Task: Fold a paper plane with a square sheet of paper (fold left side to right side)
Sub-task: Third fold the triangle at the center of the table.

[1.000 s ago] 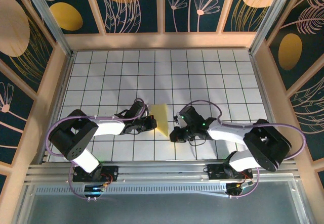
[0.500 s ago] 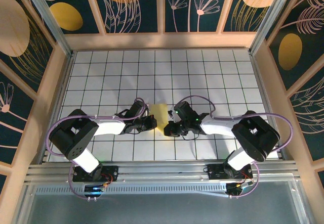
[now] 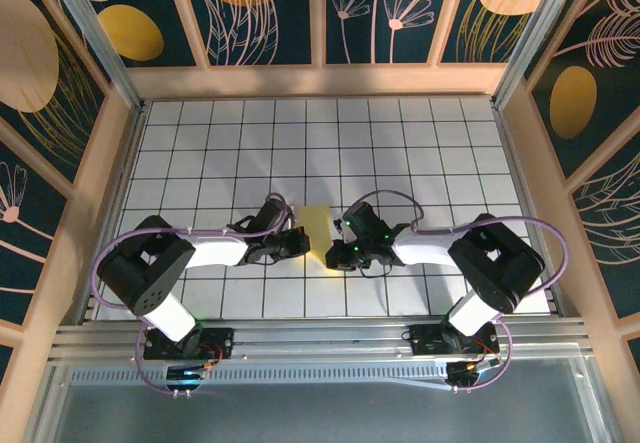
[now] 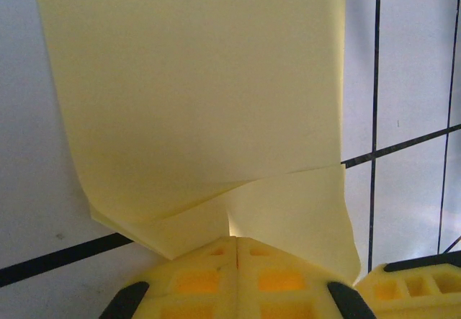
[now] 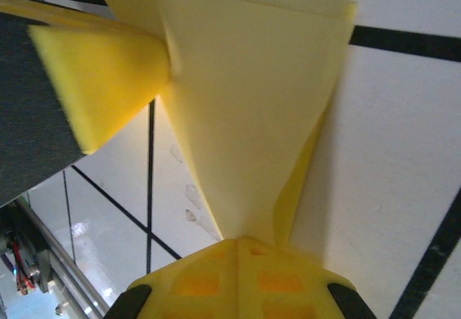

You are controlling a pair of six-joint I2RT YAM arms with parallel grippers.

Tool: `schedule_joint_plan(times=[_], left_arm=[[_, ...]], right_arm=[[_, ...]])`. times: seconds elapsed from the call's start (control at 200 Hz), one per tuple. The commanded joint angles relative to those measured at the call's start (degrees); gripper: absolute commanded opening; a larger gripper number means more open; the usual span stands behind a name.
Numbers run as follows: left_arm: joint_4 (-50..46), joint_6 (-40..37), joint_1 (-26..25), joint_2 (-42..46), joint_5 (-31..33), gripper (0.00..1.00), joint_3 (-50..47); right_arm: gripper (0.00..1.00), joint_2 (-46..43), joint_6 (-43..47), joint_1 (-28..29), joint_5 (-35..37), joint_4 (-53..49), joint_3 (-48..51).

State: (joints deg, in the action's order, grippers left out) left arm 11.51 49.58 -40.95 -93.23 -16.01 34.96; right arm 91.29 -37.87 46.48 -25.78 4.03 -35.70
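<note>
The yellow sheet of paper point(image 3: 316, 225) sits partly folded near the table's point(image 3: 200, 143) front centre, between both arms. The left end effector point(image 4: 236, 243) and the right end effector point(image 5: 238, 243) each pinch its edge, closed tight.

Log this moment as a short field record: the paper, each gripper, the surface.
left gripper: shut, pinching the edge of the square sheet of paper
right gripper: shut, pinching a narrowing end of the same sheet
paper state: yellow, partly folded, overlapping layers visible in the left wrist view
paper location: between the two grippers, over the white grid table
fold stage: not yet a pointed dart
</note>
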Motion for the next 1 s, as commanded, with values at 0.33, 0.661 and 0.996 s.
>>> schedule_joint_plan(times=[0.33, 0.661, 0.996], left_arm=[[-3.2, -1.4, -0.2, 3.6, 1.9, 0.08, 1.1], [2.6, -0.8, -0.9, 14.3, 1.1, 0.05, -4.4], [14.6, 4.8, -3.5, 9.9, -2.5, 0.0, -8.7]], right_arm=[[0.0, 2.9, 1.9, -0.3, 4.0, -6.2, 0.7], [0.0, 4.3, 3.0, -0.3, 6.2, -9.0, 0.2], [0.0, 5.0, 3.0, -0.4, 8.3, -11.6, -0.9]])
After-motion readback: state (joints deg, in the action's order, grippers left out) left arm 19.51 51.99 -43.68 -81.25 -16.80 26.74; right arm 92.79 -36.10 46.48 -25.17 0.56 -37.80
